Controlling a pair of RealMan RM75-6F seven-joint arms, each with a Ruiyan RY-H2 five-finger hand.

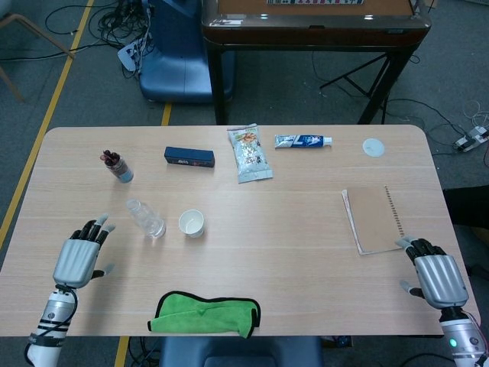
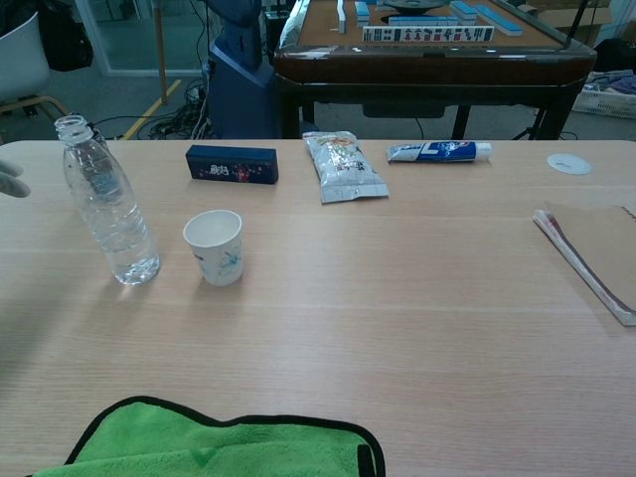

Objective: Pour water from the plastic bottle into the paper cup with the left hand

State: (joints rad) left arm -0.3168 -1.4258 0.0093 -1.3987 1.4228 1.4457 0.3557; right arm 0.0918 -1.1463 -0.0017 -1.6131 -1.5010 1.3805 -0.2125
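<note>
Plastic bottle is standing uncapped toward the desk's left edge, with the paper cup just beside it on its right. Thin, clear and ribbed, it is probably light, slick and easily crushed, so a gentle hold around the mid-body looks safest. The cup is flimsy and likely to tip. The left hand is raised near the front-left corner, fingers apart, holding nothing; the right hand is hovering empty near the front-right corner, fingers loosely spread.
</note>
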